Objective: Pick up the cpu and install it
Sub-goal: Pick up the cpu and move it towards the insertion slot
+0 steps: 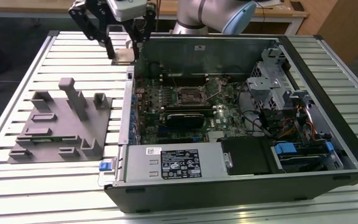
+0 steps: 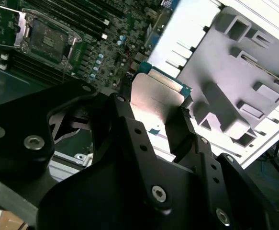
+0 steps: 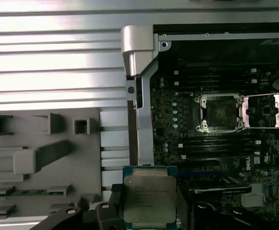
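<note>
Arm (image 1: 211, 13): silver-grey joint with a pale blue cap, at the top of the exterior view.
Wrist (image 1: 129, 8): white housing directly above the black linkage.
Gripper (image 1: 124, 53): black, two-fingered, pointing down, apparently near vertical.
Fingers (image 2: 125, 122): pressed against opposite edges of the cpu (image 2: 156, 98), holding it.

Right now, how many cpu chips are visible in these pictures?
1. The cpu is held in the gripper, raised near the edge of the open computer case. The motherboard socket looks empty. Another chip could be hidden by parts inside the case.
</note>
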